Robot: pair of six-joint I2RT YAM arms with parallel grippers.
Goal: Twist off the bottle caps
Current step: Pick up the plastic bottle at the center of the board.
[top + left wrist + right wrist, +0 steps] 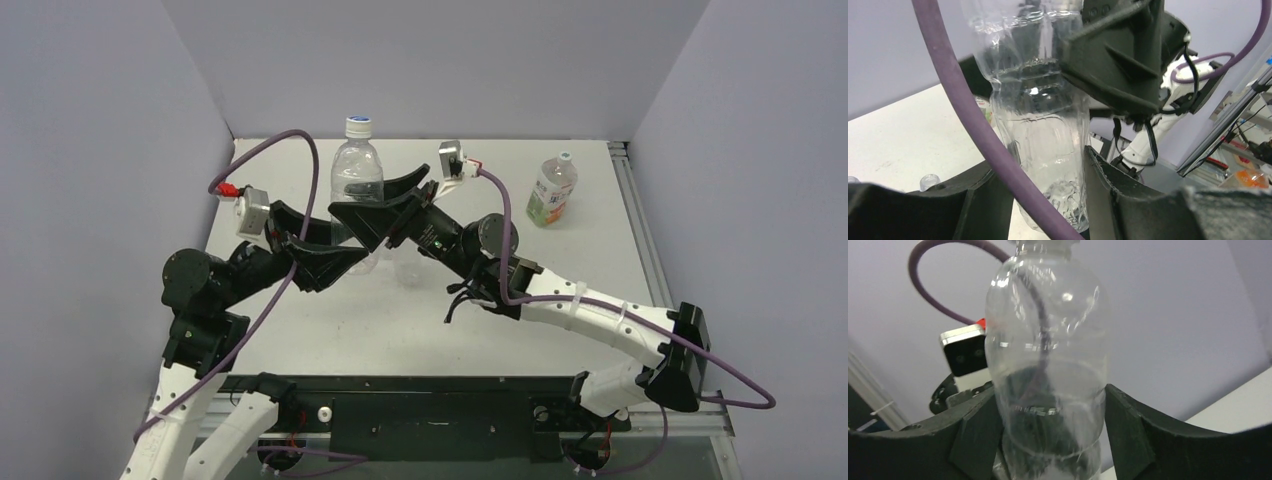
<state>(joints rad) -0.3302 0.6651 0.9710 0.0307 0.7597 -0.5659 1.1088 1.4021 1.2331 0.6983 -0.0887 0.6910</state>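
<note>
Plastic bottle (357, 170) in left tool (1048, 200); far label (547, 205) unreadable.

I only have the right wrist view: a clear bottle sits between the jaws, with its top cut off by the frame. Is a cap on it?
Observer: Yes, the top view shows a white cap with a blue top on the clear bottle.
Operator: Is the left arm gripping it too?
Observer: Yes, the left wrist view shows the left jaws closed on the bottle's lower part, one on each side.
</note>
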